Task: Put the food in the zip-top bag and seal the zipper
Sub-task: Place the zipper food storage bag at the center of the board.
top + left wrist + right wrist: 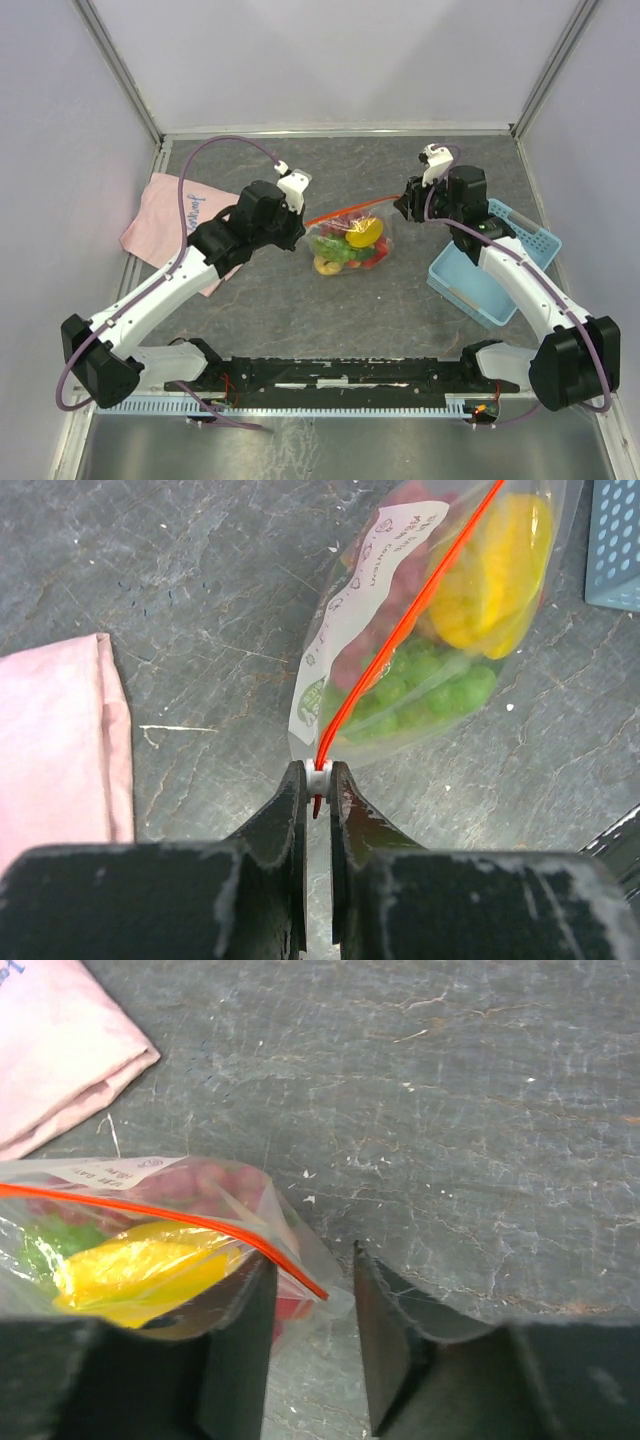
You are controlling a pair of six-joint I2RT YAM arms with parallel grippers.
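The zip-top bag hangs just above the table between both arms, with the food inside: yellow pieces, green grapes and red ones. Its orange-red zipper runs taut along the top. My left gripper is shut on the zipper's white slider at the left end. At the bag's right end my right gripper is open. The zipper's tip and the clear bag corner lie loose between its fingers. The yellow food shows just left of them.
A pink cloth lies at the left, under the left arm. A light-blue basket stands at the right beneath the right arm. Purple walls close off the back and sides of the grey table.
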